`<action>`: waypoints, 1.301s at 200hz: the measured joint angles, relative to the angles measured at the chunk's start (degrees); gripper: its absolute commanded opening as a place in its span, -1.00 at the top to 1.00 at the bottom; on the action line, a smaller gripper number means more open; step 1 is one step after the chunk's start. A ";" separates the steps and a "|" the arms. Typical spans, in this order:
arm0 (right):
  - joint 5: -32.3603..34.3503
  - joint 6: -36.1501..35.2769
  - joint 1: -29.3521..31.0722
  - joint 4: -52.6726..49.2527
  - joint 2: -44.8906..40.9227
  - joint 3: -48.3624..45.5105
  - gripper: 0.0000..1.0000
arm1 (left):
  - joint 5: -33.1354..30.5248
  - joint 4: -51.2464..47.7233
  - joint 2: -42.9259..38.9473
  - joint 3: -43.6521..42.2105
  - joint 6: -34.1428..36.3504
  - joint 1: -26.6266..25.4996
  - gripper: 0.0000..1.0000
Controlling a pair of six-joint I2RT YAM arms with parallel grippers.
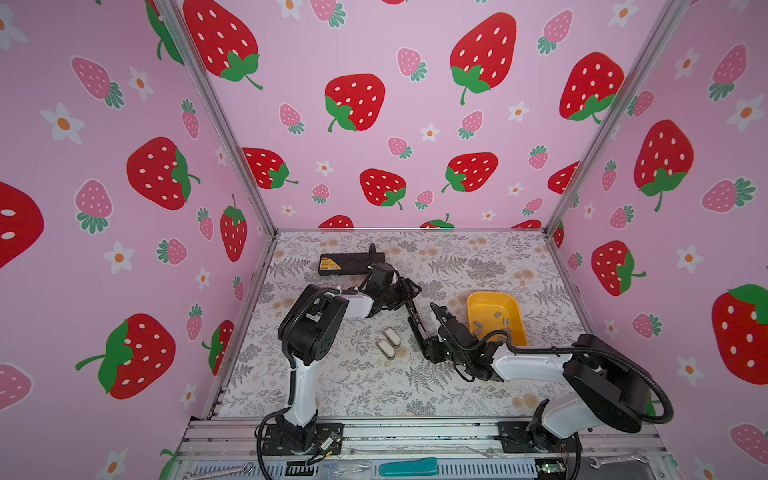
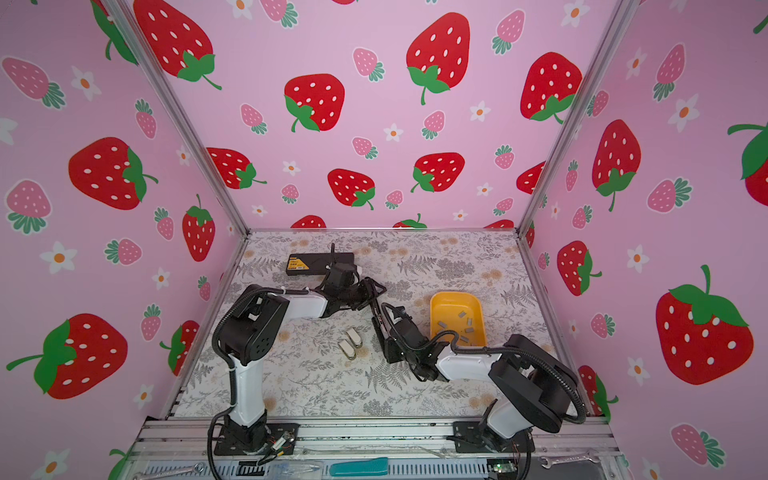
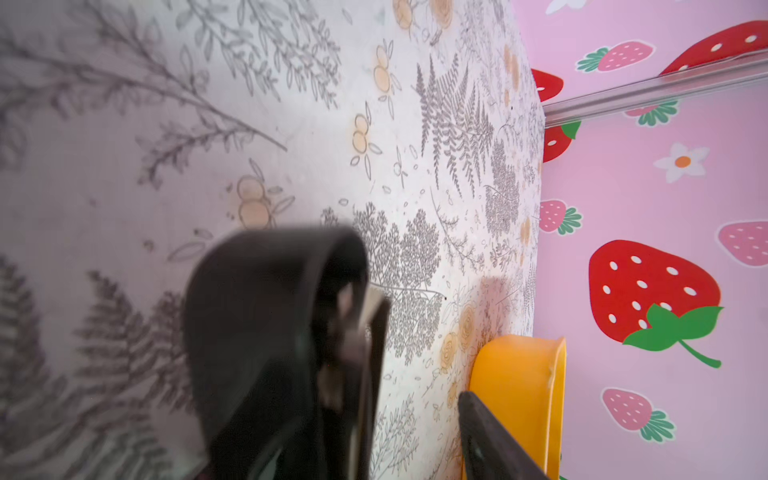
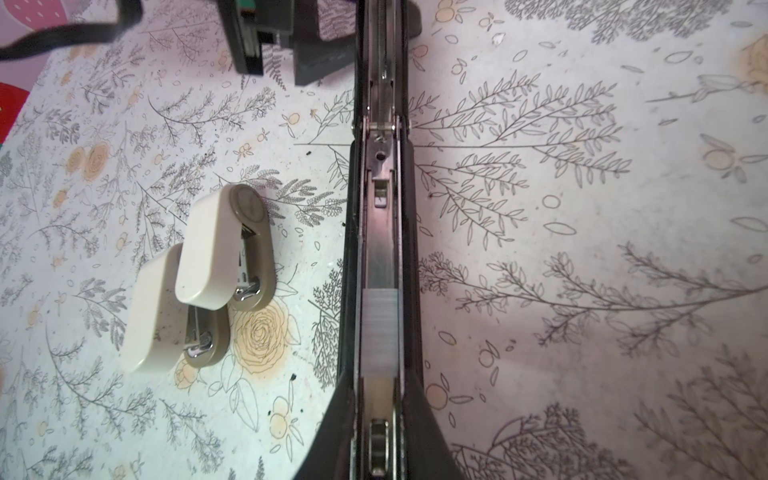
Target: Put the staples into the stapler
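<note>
Right tool (image 1: pixel 431 352) is clamped on the end of the black stapler (image 4: pixel 380 187). It's flipped open, with a strip of staples (image 4: pixel 380 332) sitting in the channel just ahead of the tool. Left tool (image 1: pixel 409 296) hangs at the stapler's far end, but it's open and not gripping. More loose strips (image 1: pixel 497 314) sit in the yellow tray (image 1: pixel 490 296) nearby. Two white mini staplers (image 4: pixel 216 257) lie on the tabletop (image 1: pixel 374 386) just beside the black one.
</note>
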 measured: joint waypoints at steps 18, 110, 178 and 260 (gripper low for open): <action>0.70 -1.09 0.74 0.76 0.02 -0.57 0.98 | 0.44 0.79 0.57 0.28 0.31 1.42 -0.17; 3.87 -4.70 2.16 7.78 1.53 -2.82 0.87 | 1.92 8.94 0.07 -1.11 5.79 3.45 0.27; 7.50 -7.61 4.15 12.79 1.77 -5.31 0.80 | -0.61 14.29 -5.57 -6.16 16.28 1.40 0.27; 8.61 -11.15 5.40 17.55 3.13 -8.44 0.75 | -8.02 24.74 -12.66 -17.49 30.73 -3.69 0.28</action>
